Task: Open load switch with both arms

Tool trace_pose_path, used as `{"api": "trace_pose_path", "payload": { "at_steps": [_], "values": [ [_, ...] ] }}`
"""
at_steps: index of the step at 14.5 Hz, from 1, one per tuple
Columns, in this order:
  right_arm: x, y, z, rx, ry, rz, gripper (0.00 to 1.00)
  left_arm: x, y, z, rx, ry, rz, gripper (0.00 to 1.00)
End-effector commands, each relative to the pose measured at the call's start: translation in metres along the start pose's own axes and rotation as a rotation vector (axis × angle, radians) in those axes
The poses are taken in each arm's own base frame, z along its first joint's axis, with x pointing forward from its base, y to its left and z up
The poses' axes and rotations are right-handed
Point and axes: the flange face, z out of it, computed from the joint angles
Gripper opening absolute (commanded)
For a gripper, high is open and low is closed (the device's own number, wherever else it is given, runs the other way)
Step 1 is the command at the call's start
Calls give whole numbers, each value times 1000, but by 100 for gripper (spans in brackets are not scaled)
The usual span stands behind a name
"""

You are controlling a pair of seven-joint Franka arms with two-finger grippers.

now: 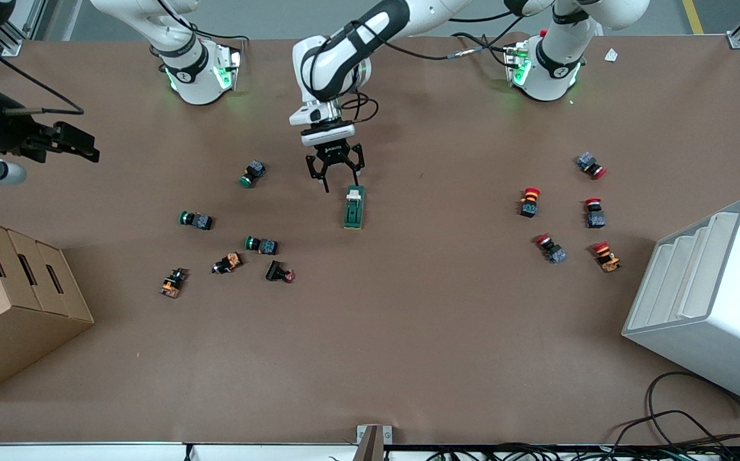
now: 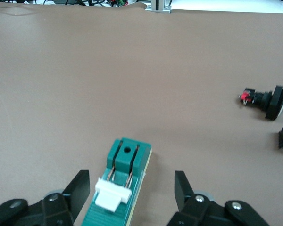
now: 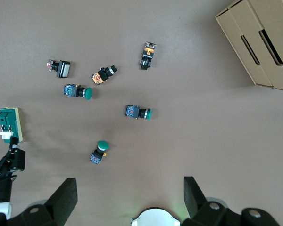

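The load switch (image 1: 353, 207), a dark green oblong block with a white toggle piece, lies on the brown table near its middle. My left gripper (image 1: 338, 176) hangs just above the switch's end toward the robots' bases. In the left wrist view the switch (image 2: 125, 188) lies between the black fingers (image 2: 80, 188) with a gap on each side, so the left gripper (image 2: 131, 187) is open. My right gripper (image 1: 85, 148) waits in the air over the right arm's end of the table. It is open (image 3: 129, 186) and holds nothing. The right wrist view also shows the switch (image 3: 8, 123).
Several green-capped push buttons (image 1: 196, 219) lie toward the right arm's end and several red-capped ones (image 1: 529, 201) toward the left arm's end. A cardboard box (image 1: 11, 301) and a white tiered bin (image 1: 709, 301) stand at the two ends, nearer the front camera.
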Motion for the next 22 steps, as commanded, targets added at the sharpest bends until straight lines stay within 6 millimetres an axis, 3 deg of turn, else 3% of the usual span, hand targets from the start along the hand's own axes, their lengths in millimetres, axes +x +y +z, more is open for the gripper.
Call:
{"api": "trace_pose_path", "payload": {
  "at_steps": [1, 5, 9, 13, 18, 22],
  "values": [
    [-29, 4, -7, -10, 34, 5, 100, 75, -8, -19, 28, -76, -37, 81],
    [-46, 7, -18, -7, 50, 12, 100, 206, -30, -36, 35, -230, -84, 84],
    [-44, 20, -19, 3, 61, 39, 100, 307, -75, -14, 38, -319, -79, 87],
    [-43, 16, -20, 3, 68, 29, 100, 402, -142, 17, 12, -396, -1, 91],
    [-45, 13, -20, 3, 62, 23, 100, 491, -228, 46, -43, -472, 0, 94],
    [-47, 10, -20, 32, 51, 19, 100, 534, -289, 67, -57, -527, 62, 95]
  ]
}}
